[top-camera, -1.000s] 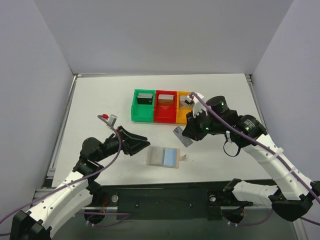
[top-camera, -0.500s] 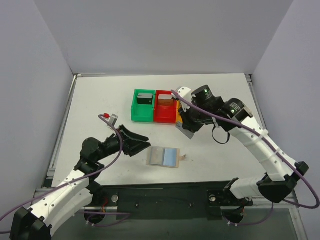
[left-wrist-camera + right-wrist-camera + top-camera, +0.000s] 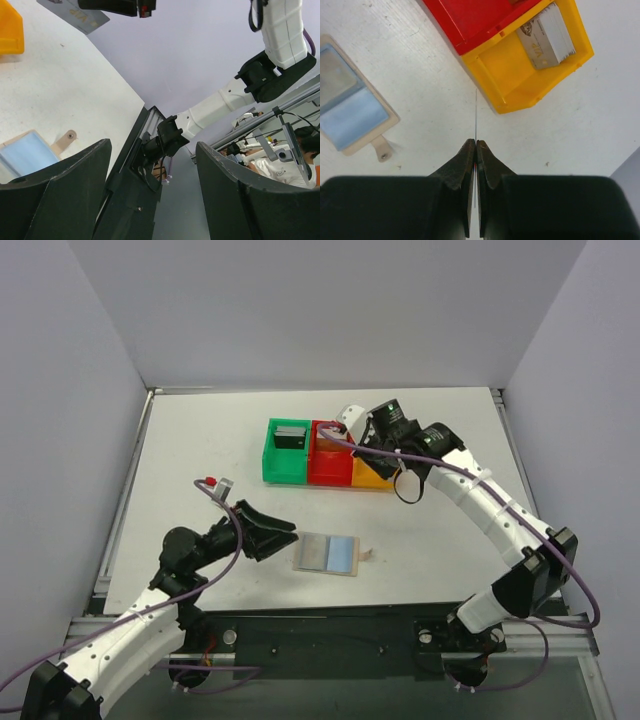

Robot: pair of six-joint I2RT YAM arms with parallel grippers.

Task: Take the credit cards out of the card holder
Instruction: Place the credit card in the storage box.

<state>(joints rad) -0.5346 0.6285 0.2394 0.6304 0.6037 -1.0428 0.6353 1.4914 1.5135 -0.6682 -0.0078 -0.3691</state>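
The card holder [image 3: 328, 554] lies open and flat on the table, tan-edged with two bluish-grey panels; it also shows in the right wrist view [image 3: 351, 102] and as a corner in the left wrist view [image 3: 24, 156]. My right gripper [image 3: 362, 444] hangs above the near edge of the orange bin [image 3: 376, 478], shut on a thin grey credit card seen edge-on [image 3: 476, 112]; the same card shows flat in the left wrist view [image 3: 75, 15]. My left gripper [image 3: 272, 530] is open and empty, just left of the holder.
Three bins stand in a row: green [image 3: 283, 468] with dark cards [image 3: 290, 435], red [image 3: 328, 468] with a brownish card [image 3: 328, 436], orange [image 3: 520, 75] with a stack of grey cards [image 3: 547, 36]. The holder's snap tab [image 3: 381, 149] sticks out at its right.
My right gripper has carried the card from beside the holder back and down to over the orange bin. My left gripper has drawn slightly nearer and stays open.
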